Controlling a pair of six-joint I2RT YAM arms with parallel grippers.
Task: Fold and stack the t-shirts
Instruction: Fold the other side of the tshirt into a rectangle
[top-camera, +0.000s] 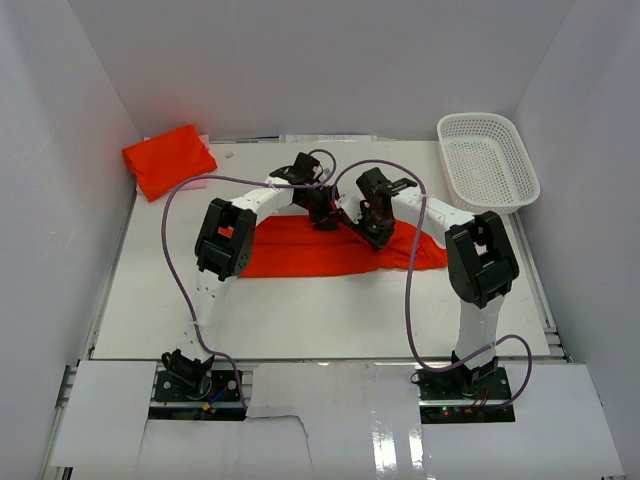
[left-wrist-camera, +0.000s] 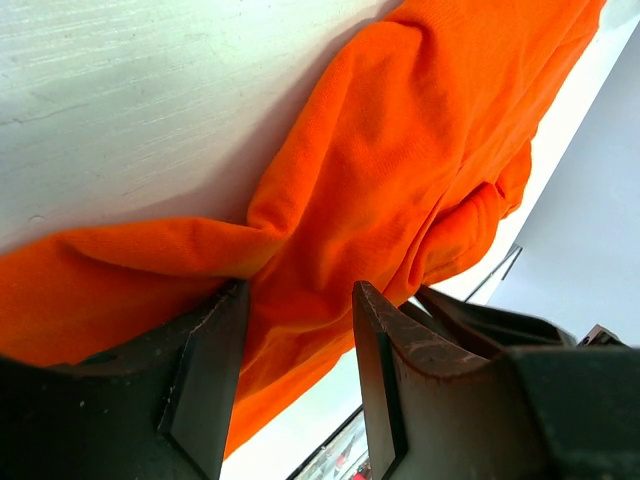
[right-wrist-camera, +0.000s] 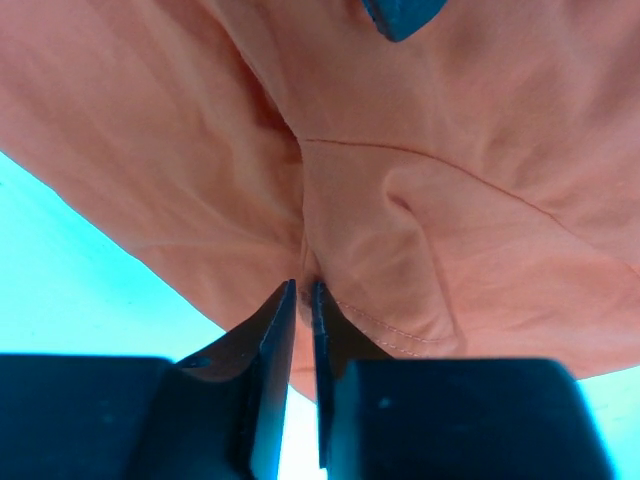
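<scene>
Bare table (top-camera: 300, 315) lies open from its near edge up to the spread t-shirt (top-camera: 300, 255). A folded t-shirt (top-camera: 170, 160) fills the far left corner, a white basket (top-camera: 487, 160) the far right. Purple cables (top-camera: 172, 240) loop, seemingly above both sides. Walls (top-camera: 300, 60) close in on three sides.

t-shirt (top-camera: 300, 258): soft matt cloth | basket (top-camera: 490, 165): white plastic mesh | table (top-camera: 300, 320): matt white

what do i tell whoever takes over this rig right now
left gripper: part open around a bunch of the middle t-shirt, as far as the cloth shows.
right gripper: pinching a fold of the same shirt.
Things: middle t-shirt lies spread out below both grippers; folded t-shirt sits at the far left corner.
Done: one shirt folded.
Left: fold the middle one and stack it on the folded one.
</scene>
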